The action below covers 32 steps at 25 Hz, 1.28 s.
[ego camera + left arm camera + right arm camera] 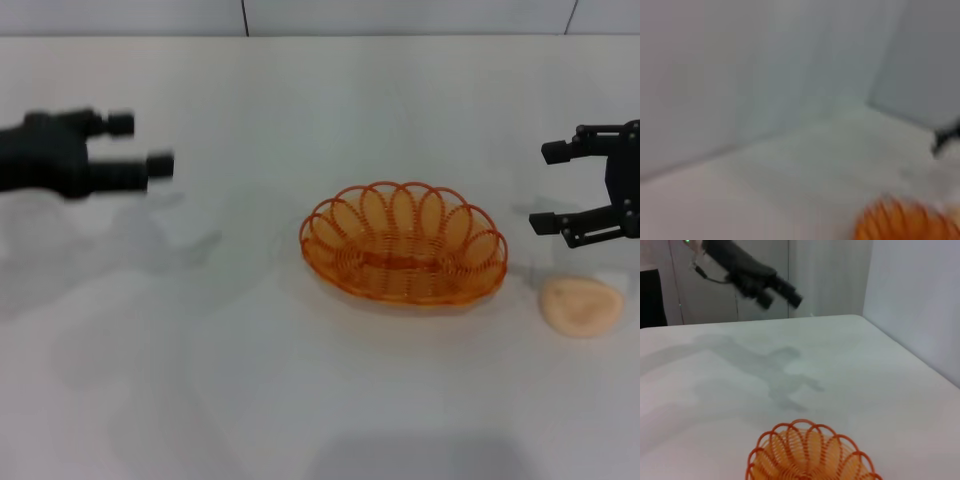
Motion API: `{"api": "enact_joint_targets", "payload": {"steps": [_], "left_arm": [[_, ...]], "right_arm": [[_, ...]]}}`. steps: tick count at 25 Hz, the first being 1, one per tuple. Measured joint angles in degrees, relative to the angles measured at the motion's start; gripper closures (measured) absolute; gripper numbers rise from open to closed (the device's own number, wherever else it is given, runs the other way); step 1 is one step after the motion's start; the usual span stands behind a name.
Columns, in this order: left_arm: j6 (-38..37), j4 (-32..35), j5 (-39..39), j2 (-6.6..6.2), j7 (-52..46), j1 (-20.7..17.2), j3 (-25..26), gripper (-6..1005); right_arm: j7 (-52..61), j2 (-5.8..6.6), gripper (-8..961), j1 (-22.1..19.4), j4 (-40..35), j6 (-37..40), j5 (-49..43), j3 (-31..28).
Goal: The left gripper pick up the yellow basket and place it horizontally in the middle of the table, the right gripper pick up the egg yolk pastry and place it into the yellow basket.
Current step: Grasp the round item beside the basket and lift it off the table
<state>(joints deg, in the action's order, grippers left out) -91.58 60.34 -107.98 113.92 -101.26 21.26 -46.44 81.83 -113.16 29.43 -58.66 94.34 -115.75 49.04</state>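
Observation:
The yellow basket (404, 243), an oval orange wire basket with a looped rim, lies lengthwise across the middle of the white table (200, 350); it also shows in the right wrist view (810, 452) and as an orange blur in the left wrist view (907, 220). It is empty. The egg yolk pastry (581, 305), a pale peach lump, lies on the table right of the basket. My left gripper (140, 146) is open and empty, in the air far left of the basket; it also shows in the right wrist view (782, 295). My right gripper (552, 187) is open, above and behind the pastry.
A grey wall (300, 15) runs behind the table's far edge. The table's right edge (920, 360) shows in the right wrist view, with a wall beyond it.

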Motion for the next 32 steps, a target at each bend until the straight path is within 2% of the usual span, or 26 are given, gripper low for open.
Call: {"api": "enact_joint_targets", "payload": {"steps": [3, 6, 8, 12, 16, 22, 27, 32], "left_arm": [[-5.28, -4.18, -3.20, -2.54, 6.46, 1.50, 0.28, 126], [-8.65, -5.34, -4.93, -3.40, 13.54, 1.29, 0.50, 111], [-9.62, -4.76, -5.83, -3.35, 16.46, 0.69, 0.53, 111], [-10.97, -3.21, -6.92, -2.34, 23.16, -1.74, 0.52, 111], [-11.43, -2.75, -6.73, -1.75, 25.54, -3.28, 0.57, 111], [-14.11, -1.88, -6.87, -1.33, 26.25, -3.31, 0.08, 111], [-14.52, -0.50, -6.90, -0.49, 27.79, -3.69, 0.06, 112], [-16.20, -0.47, -6.96, -0.13, 29.12, -3.35, -0.12, 112]], "right_arm": [[0.12, -0.04, 85, -0.14, 0.12, 0.25, 0.01, -0.01], [0.17, -0.04, 86, -0.15, 0.42, 0.61, 0.00, -0.01], [0.34, -0.02, 87, -0.16, 0.52, 1.28, 0.01, 0.00], [1.65, 0.15, 88, -0.14, 0.55, 2.71, -0.02, -0.01], [3.47, 0.34, 89, 0.00, 0.20, 3.13, -0.39, 0.00], [7.56, 1.65, 91, 0.93, -0.28, 3.52, -2.27, 0.70], [16.76, 1.80, 93, 2.71, -4.82, 4.85, -9.79, 3.30], [27.17, 1.11, 94, 7.71, -7.90, 8.09, -19.14, 8.29]]}}
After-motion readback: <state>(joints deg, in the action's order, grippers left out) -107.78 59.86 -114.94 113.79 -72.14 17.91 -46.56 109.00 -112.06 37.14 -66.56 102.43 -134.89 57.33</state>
